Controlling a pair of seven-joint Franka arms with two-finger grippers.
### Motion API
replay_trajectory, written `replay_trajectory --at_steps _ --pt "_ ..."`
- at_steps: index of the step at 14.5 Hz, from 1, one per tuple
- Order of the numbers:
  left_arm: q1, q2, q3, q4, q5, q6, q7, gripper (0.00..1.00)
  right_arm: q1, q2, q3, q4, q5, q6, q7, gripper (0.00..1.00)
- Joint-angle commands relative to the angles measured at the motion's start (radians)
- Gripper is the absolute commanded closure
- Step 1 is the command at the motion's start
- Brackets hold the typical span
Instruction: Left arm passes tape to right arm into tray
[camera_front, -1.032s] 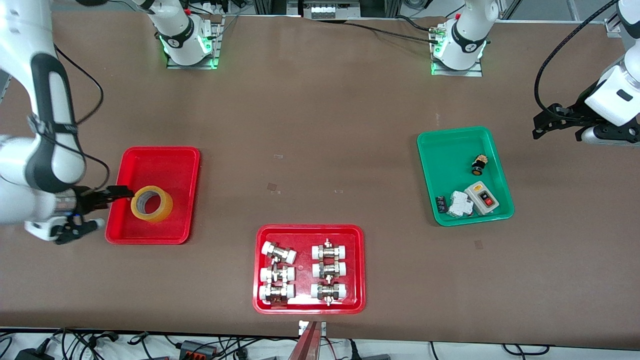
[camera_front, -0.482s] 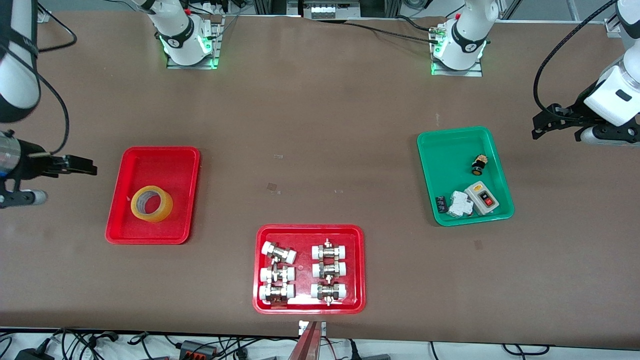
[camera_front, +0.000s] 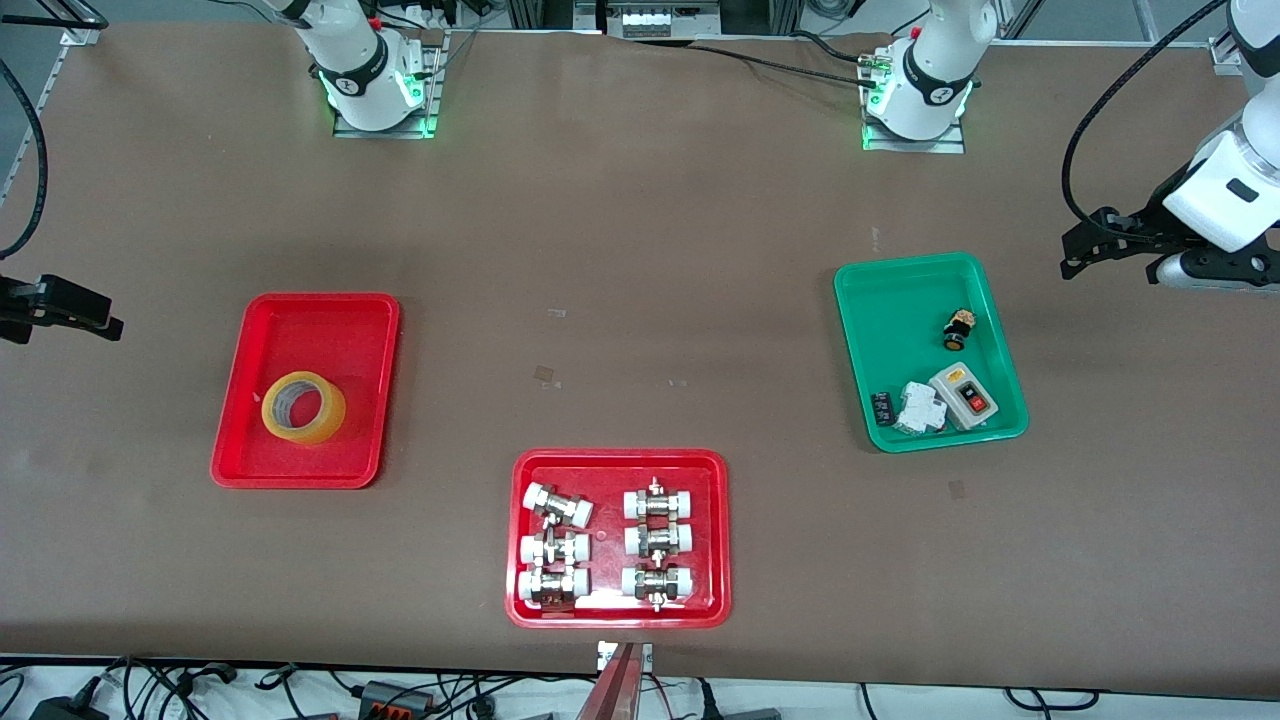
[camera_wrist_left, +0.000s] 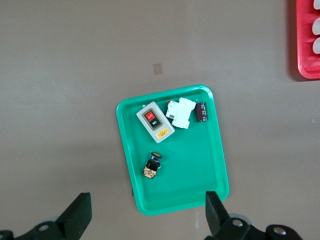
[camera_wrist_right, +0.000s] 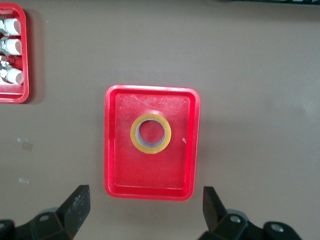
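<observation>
The tape (camera_front: 303, 407) lies flat in the plain red tray (camera_front: 320, 320), free of both grippers. It also shows in the right wrist view (camera_wrist_right: 150, 133), inside the tray (camera_wrist_right: 114, 165). My right gripper (camera_front: 90, 318) is open and empty, up over the bare table at the right arm's end, clear of the tray; in its wrist view the gripper (camera_wrist_right: 145, 207) has its jaws wide apart. My left gripper (camera_front: 1080, 250) is open and empty, waiting over the table at the left arm's end, beside the green tray (camera_front: 850, 300); its wrist view shows the gripper (camera_wrist_left: 147, 214) above that tray (camera_wrist_left: 215, 150).
A wider red tray (camera_front: 520, 470) of several metal-and-white pipe fittings sits near the front camera at mid-table. The green tray holds a grey switch box (camera_front: 965, 396), a white part (camera_front: 918, 408) and a small black part (camera_front: 958, 328). Cables hang along the table's front edge.
My right gripper has left the tape in the red tray and drawn back up toward the right arm's end of the table. The tape and left arm stayed put.
</observation>
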Motion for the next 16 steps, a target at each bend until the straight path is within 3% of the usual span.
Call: replay_trajectory --at_steps 1,4,8,12,16 --pt "0.001 -0.011 -0.004 -0.013 -0.015 0.013 -0.008 0.0 0.015 -0.02 -0.005 -0.02 0.0 0.036 0.025 0.0" --pt "0.0 -0.011 -0.004 -0.013 -0.015 0.015 -0.008 0.0 0.044 -0.109 -0.014 -0.163 -0.012 0.136 0.067 0.0" --pt "0.0 -0.011 -0.004 -0.013 -0.015 0.015 -0.008 0.0 0.047 -0.181 -0.014 -0.246 -0.018 0.119 0.07 0.0" --pt "0.0 -0.011 -0.004 -0.013 -0.015 0.015 -0.008 0.0 0.041 -0.338 -0.014 -0.466 -0.018 0.169 0.067 0.0" --pt "0.0 -0.011 -0.004 -0.012 -0.015 0.015 -0.008 0.0 0.041 -0.358 -0.014 -0.504 -0.033 0.192 0.054 0.0"
